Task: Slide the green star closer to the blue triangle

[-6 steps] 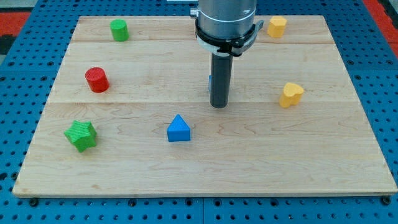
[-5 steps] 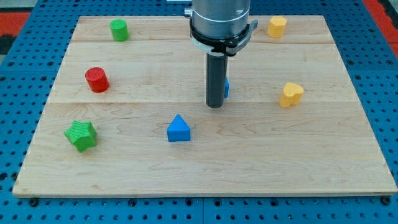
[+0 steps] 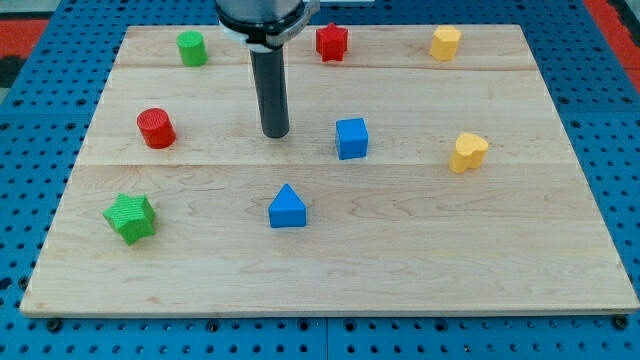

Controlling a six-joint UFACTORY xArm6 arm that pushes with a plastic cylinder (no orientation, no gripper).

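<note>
The green star (image 3: 130,217) lies near the board's lower left corner. The blue triangle (image 3: 287,206) lies right of it, below the board's middle, about a quarter of the board's width away. My tip (image 3: 275,134) rests on the board above the triangle and up and to the right of the star, touching no block. A blue cube (image 3: 351,138) sits to the right of my tip.
A red cylinder (image 3: 156,128) lies left of my tip, above the star. A green cylinder (image 3: 191,47), a red star-like block (image 3: 331,42) and a yellow block (image 3: 445,42) line the top edge. A yellow heart-like block (image 3: 467,152) sits at the right.
My tip has moved left and slightly up, from in front of the blue cube to a spot left of it. The blue cube and red top block now show. No block moved.
</note>
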